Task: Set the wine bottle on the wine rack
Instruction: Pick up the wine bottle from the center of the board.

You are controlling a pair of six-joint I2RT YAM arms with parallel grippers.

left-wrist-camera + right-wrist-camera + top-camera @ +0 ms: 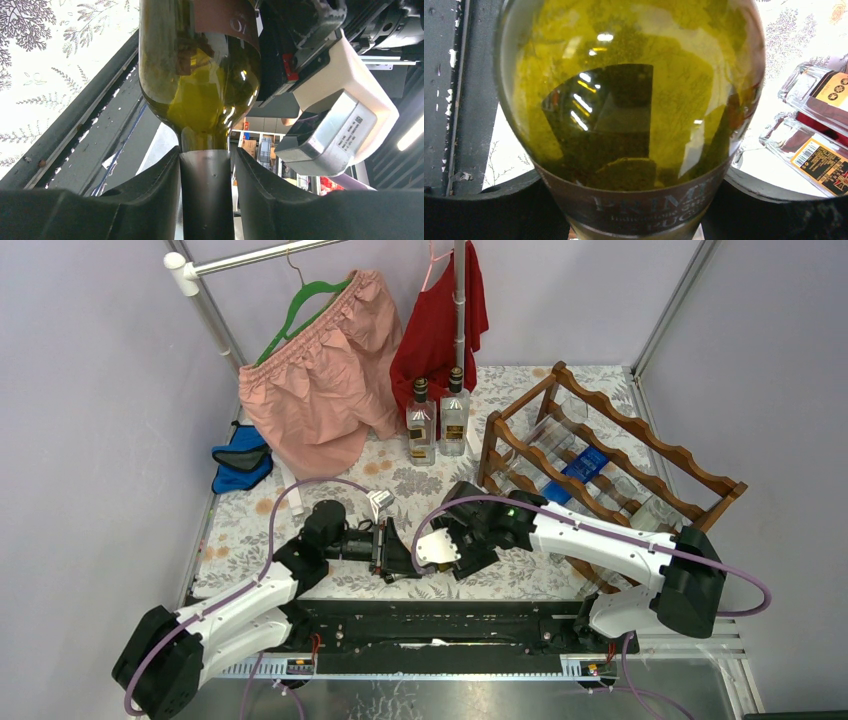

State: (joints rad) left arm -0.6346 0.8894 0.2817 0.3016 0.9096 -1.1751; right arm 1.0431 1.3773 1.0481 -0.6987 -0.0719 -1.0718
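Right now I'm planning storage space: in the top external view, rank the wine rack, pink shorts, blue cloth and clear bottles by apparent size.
1. wine rack
2. pink shorts
3. blue cloth
4. clear bottles: the two look alike, barely below the cloth.

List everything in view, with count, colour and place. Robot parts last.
wine bottle: 1, olive-green glass with a brown label, held between both claws at the table's near edge
rack: 1, reddish-brown wood, right side
bottles in rack: several, clear, one with a blue label, lying in the rack; exact count unclear
standing bottles: 2, clear, back centre, left of the rack
shorts: 1, pink, on a green hanger, back left
red garment: 1, hanging, back centre
rail: 1, silver, back
blue cloth: 1, left edge
tablecloth: 1, white with grey floral print
arms: 2, white and black
left claw: black, on the neck
right claw: black, round the body
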